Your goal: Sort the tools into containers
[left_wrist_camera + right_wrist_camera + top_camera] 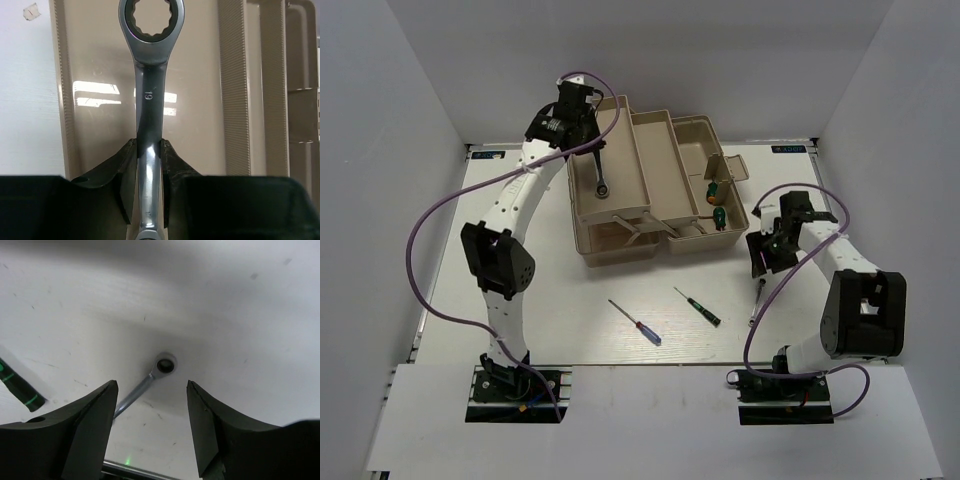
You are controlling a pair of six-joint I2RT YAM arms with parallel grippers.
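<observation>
Left gripper point(148, 146) is clamping the long wrench point(149, 75) over the 11 o'clock tray point(100, 60), probably for dropping; right gripper point(151, 385) is hovering wide open, straddling the short wrench point(137, 392) at 4 o'clock.

Left arm point(505, 230) stretches over the toolbox point(615, 248), left end effector point(148, 146) pinching the long wrench point(148, 95). Right end effector point(152, 385) gapes downward, right of the toolbox.
</observation>
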